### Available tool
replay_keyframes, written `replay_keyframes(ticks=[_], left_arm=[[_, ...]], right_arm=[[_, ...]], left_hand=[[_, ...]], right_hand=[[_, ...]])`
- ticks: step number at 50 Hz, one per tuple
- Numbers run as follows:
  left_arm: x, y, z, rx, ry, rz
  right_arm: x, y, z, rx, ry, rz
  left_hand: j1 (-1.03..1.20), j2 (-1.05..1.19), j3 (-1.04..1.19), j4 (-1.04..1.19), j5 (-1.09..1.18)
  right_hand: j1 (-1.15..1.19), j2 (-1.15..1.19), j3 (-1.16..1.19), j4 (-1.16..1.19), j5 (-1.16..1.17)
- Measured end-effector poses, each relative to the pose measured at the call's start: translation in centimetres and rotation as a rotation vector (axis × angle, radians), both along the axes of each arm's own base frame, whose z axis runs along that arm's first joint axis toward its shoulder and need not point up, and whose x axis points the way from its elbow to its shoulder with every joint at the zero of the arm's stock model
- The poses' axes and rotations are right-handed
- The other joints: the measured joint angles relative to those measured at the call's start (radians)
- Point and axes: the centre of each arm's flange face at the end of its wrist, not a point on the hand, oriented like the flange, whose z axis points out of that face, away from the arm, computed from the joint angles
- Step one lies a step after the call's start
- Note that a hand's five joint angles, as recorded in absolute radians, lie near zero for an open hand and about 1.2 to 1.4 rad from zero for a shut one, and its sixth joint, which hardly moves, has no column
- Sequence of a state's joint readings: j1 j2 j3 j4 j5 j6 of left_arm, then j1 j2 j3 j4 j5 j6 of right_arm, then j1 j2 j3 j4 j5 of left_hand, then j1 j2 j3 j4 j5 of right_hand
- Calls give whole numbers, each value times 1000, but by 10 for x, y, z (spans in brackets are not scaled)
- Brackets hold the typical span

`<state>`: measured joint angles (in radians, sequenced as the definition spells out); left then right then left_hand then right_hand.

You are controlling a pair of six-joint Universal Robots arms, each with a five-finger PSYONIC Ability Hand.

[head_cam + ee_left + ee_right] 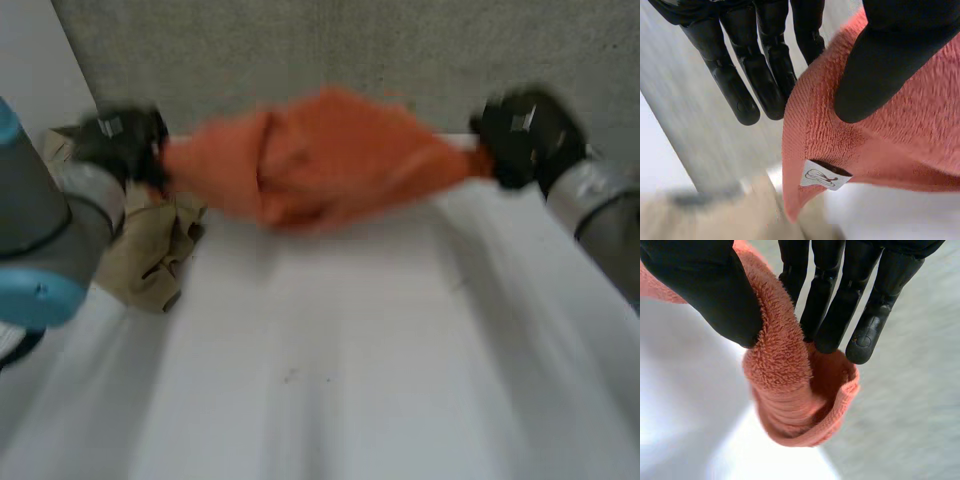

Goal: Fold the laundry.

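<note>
The left hand [125, 140] is hovering over the worktop's [330, 380] far-left corner, pinching one end of the orange towel [310, 165] between its thumb and straight fingers [740, 95]. A beige cloth [150, 250] is lying heaped below it. The towel is hanging stretched along the far edge. The right hand [525, 135] is pinching the other end near the far-right corner.

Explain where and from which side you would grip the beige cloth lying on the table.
Pinch a raised fold on top of the beige cloth, coming from above: it lies crumpled in a heap on the table, no edge or corner showing. The left hand and right hand hold the orange towel, so one must release first.
</note>
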<state>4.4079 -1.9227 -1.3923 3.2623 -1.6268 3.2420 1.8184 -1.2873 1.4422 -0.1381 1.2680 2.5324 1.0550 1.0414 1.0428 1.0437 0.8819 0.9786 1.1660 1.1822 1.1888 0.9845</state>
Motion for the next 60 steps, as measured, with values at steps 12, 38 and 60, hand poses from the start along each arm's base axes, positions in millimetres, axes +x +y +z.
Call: replay_keyframes(ticks=[12, 38, 60], left_arm=[[4, 20, -51, 247, -51, -14], [22, 61, 57, 9, 177, -89], [-18, 18, -47, 264, 93, -117]], right_arm=[[-13, 22, -49, 192, 244, -18], [-26, 46, 62, -7, 116, -101], [0, -70, -34, 161, 203, -299]], left_hand=[[-8, 10, 8, 6, -3], [2, 36, 35, 32, 6], [-613, -612, -610, -627, -643]], right_hand=[[0, 0, 0, 0, 0], [0, 0, 0, 0, 0], [0, 0, 0, 0, 0]])
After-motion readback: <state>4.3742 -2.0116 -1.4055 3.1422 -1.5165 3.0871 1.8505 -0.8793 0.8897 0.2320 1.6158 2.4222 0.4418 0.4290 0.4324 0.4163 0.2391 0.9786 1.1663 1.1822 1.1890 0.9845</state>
